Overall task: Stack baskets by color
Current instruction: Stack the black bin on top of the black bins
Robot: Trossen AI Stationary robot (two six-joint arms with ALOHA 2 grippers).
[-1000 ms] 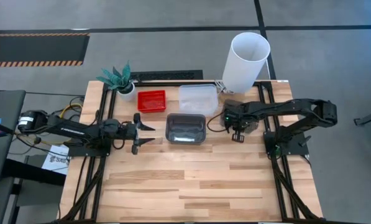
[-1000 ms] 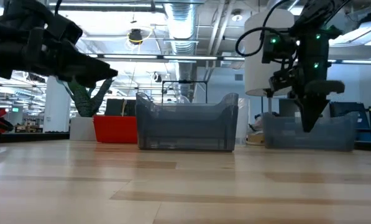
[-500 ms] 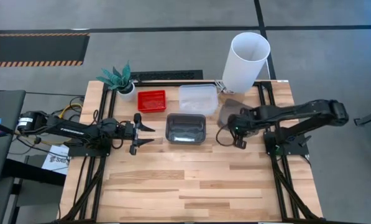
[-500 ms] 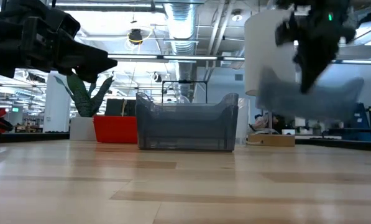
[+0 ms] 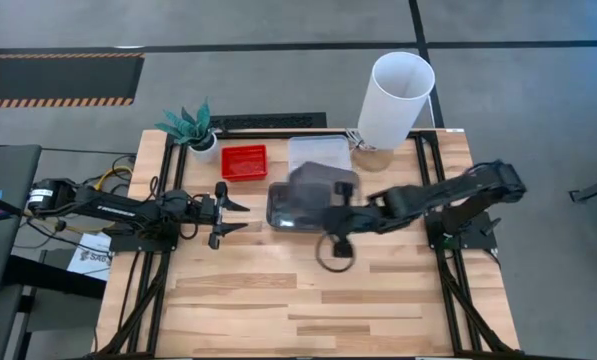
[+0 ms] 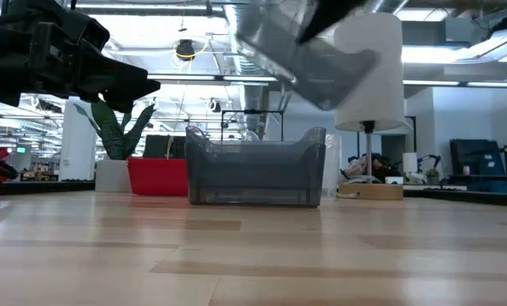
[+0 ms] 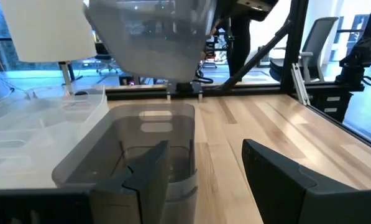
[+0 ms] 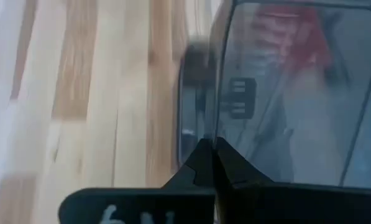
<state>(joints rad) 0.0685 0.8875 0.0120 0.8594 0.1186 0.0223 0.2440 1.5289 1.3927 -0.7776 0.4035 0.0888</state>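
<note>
My right gripper (image 5: 338, 207) is shut on a smoky grey basket (image 6: 308, 49). It hangs tilted in the air over a second grey basket (image 5: 298, 207) that stands on its bottom at the table's middle. Beyond these, a red basket (image 5: 244, 161) and a clear basket (image 5: 318, 152) stand on the table toward the far edge. My left gripper (image 5: 233, 208) waits open and level just left of the standing grey basket. In its wrist view, the standing basket (image 7: 135, 140) and the held basket (image 7: 151, 34) both show ahead of it. My right gripper pinches one thin side wall of the grey basket at its rim (image 8: 217, 118) between its two shut fingers (image 8: 201, 163). It comes from the table's right, slanting downward. The basket is lifted clear of the table and hangs tilted above the standing grey basket.
A tall white cylinder (image 5: 397, 98) stands at the far right. A small potted plant (image 5: 191, 126) stands at the far left corner. Bare wood (image 5: 308, 300) fills the table's near half.
My right gripper has shut on the grey basket that stood near the white cylinder. It has lifted it clear and swung it up and toward the table's left, over the grey basket in the middle. The carried basket has tipped from level to tilted.
</note>
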